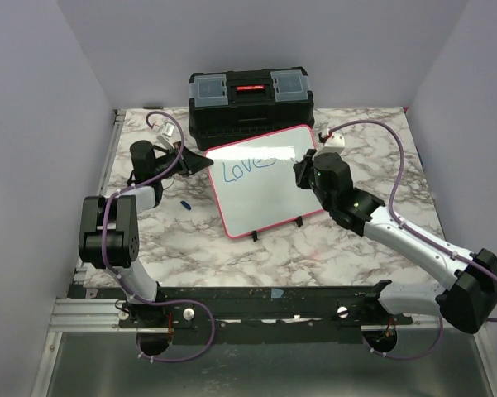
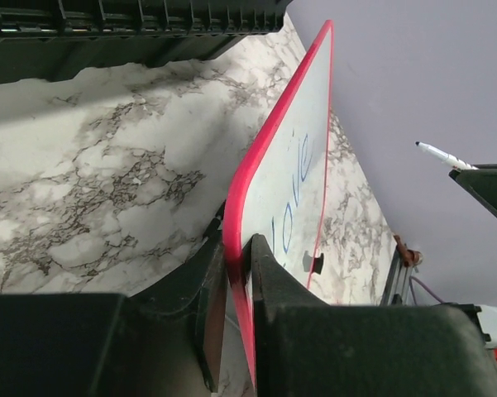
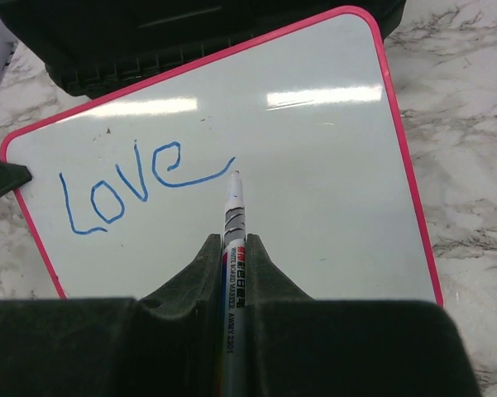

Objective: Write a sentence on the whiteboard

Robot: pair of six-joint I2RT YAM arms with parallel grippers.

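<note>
Two grippers share one board on the marble table (image 1: 314,248). Nearest the arm bases, the right arm reaches toward 11 o'clock, and the right gripper (image 3: 234,244) is clamped firmly on a marker (image 3: 234,211). In the right wrist view the marker's long axis runs straight to 12 o'clock. Its tip sits at the end of the trailing stroke of the "e". The left wrist view suggests the tip stands just off the surface, though I cannot tell for sure. The whiteboard (image 3: 331,149) stands propped at the table's middle, its face tilted back toward the arms. So far the sentence (image 3: 124,186) reads only "Love" in blue, high on the board's 9 o'clock side. The blank area for the next word lies at 3 o'clock from the tip, so the coming stroke likely calls for a short hop that way. At the board's 9 o'clock edge, the left gripper (image 2: 238,248) has a finger on each face of the pink frame, pinching it steady. Farthest back, at 12 o'clock, a black toolbox (image 1: 250,103) sits behind the board.
</note>
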